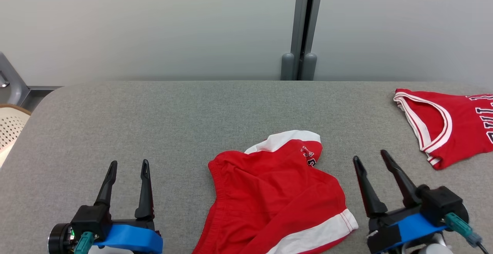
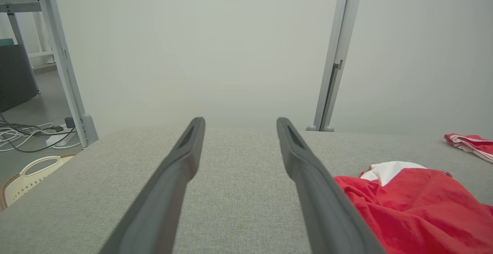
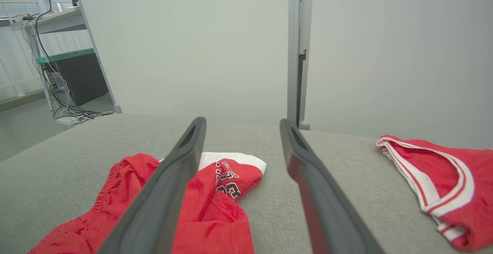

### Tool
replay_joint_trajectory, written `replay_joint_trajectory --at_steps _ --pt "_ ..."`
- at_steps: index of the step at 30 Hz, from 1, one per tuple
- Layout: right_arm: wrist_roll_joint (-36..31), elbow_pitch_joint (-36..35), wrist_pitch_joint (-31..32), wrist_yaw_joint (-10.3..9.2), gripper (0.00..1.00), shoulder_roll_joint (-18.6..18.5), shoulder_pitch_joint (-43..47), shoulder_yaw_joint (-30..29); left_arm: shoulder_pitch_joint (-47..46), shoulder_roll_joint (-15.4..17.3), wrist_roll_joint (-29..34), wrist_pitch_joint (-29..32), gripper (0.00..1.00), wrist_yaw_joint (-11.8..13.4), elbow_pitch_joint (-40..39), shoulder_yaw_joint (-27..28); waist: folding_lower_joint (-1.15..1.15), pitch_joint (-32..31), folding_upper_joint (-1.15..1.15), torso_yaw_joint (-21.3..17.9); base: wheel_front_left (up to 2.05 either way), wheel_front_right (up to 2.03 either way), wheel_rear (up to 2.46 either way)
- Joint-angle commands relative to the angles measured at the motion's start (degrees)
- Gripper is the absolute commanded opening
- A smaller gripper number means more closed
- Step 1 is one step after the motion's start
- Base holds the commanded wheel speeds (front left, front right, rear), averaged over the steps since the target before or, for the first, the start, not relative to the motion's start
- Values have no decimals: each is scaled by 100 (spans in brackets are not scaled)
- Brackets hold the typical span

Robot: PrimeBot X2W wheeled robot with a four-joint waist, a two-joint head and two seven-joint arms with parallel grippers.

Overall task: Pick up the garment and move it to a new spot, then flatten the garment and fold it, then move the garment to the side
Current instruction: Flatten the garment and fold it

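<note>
Left gripper (image 1: pixel 129 162), two long dark fingers on a black and blue mount, at the lower left of the head view: jaws parted, nothing between them, bare cloth ahead of the tips as the left wrist view (image 2: pixel 240 120) confirms. Right gripper (image 1: pixel 369 154), of the same build, at the lower right: jaws likewise spread and empty, fingers leaning toward the robot's left. Between the two grippers, on the near middle of the grey fabric-covered table (image 1: pixel 154 123), lies the crumpled pair of red fabric shorts with white side bands (image 1: pixel 269 196); the gathered waistband faces the left gripper, one leg is turned over at the far end to show a white band and dark lettering, and the near edge runs off the bottom of the head view. The shorts sit nearer the right gripper, apart from both. In the right wrist view (image 3: pixel 242 120) that arm's left finger crosses in front of the shorts (image 3: pixel 227 208); the left wrist view shows them (image 2: pixel 416 208) at lower right. A red sleeveless jersey with white-edged openings and dark letters (image 1: pixel 450 131) lies at the table's far right, well apart from the shorts. Pale wall panels joined by a grey post (image 1: pixel 304 27) stand behind the table, and a cream perforated basket (image 1: pixel 9 125) sits beyond its left corner.
</note>
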Motion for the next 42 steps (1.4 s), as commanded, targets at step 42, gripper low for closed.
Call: replay_joint_trajectory --at_steps 42 --pt "-392 -97 -18 1 100 526 879 -749 224 106 245 -26 100 92 28 119 0 -139 0 -76 0 0 0"
